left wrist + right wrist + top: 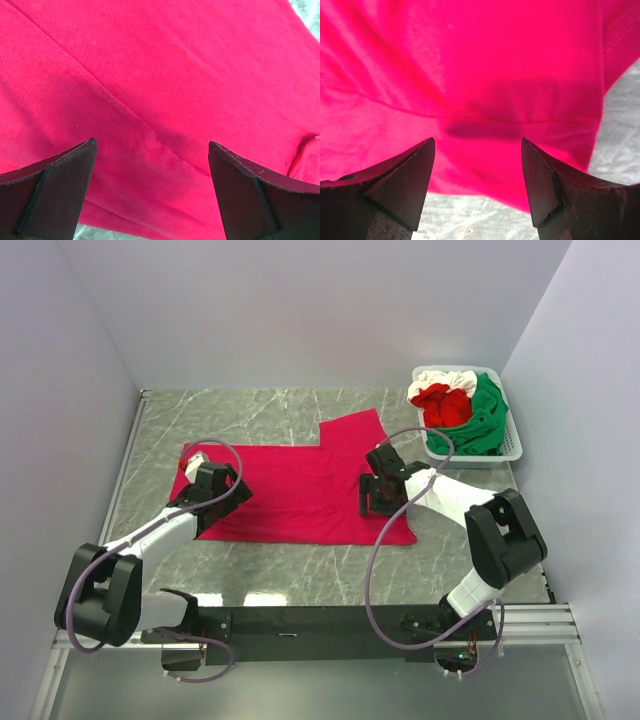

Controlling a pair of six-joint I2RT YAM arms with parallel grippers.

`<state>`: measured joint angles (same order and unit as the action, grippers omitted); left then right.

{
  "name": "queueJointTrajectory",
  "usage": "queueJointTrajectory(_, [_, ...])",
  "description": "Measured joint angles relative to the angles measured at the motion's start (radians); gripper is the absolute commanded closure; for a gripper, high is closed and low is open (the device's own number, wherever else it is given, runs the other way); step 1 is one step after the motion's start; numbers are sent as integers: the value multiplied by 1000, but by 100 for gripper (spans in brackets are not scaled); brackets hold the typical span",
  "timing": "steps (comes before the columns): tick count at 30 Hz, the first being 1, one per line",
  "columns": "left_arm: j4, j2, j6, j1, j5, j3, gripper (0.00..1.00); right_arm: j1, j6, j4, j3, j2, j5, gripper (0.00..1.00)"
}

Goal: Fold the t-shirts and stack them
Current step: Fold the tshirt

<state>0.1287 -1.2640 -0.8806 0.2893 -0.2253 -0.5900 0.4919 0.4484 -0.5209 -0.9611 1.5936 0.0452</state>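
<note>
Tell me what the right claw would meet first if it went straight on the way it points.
The crimson t-shirt: the open right claw points down at a crease near its edge, with the table beneath. The gap looks small, though depth is unclear.

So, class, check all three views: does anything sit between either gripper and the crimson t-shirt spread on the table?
Nothing visible does. The left gripper and right gripper both hang open directly over the crimson t-shirt, with only its cloth beneath them. The white basket stands apart at the far right corner.
</note>
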Motion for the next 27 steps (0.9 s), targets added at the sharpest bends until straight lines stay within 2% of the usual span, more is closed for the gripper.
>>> queueJointTrajectory(8, [-34, -25, 3, 0, 3, 35, 1, 27, 5, 29, 42, 34, 14, 27])
queueJointTrajectory(18, [-48, 0, -7, -4, 4, 77, 1, 54, 10, 109, 134, -37, 44, 27])
queueJointTrajectory(27, [-35, 97, -48, -6, 11, 143, 1, 74, 32, 160, 209, -101, 45, 27])
